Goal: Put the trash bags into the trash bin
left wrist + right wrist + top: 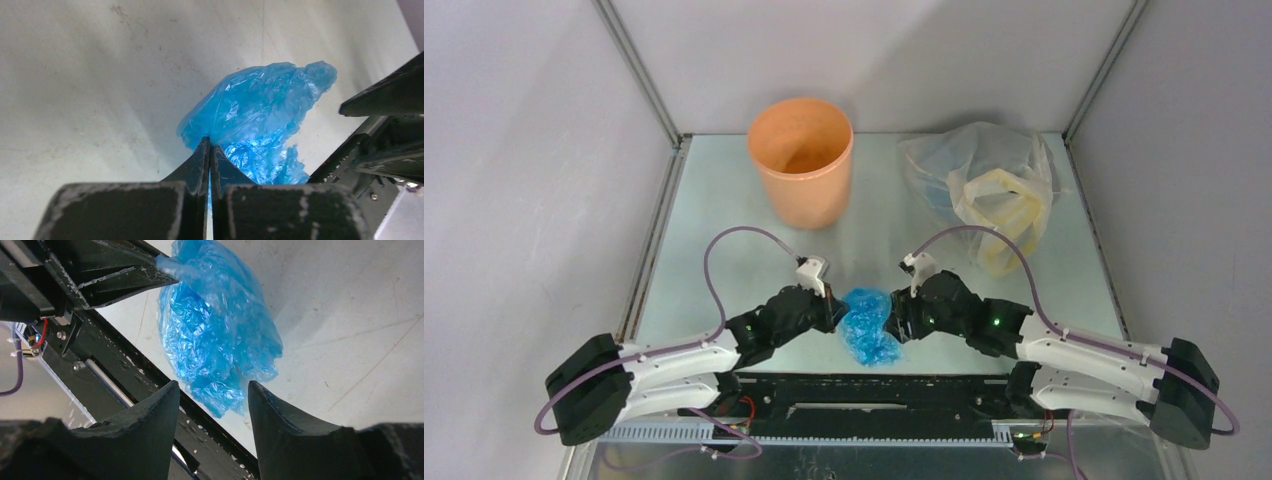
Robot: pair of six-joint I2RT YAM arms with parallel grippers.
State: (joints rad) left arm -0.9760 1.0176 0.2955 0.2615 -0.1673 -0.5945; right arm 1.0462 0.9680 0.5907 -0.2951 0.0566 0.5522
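A crumpled light-blue trash bag hangs from my left gripper above the table near its front edge, between my two grippers. My left gripper is shut on the bag's left edge; in the left wrist view its tips pinch the blue film. My right gripper is open just right of the bag; in the right wrist view its fingers stand apart with the bag just ahead of them, not between them. The orange trash bin stands upright at the back, left of centre, and looks empty.
A clear plastic sack with pale yellow contents lies at the back right. The black base rail runs along the near edge just in front of the bag. Metal frame posts stand at the back corners.
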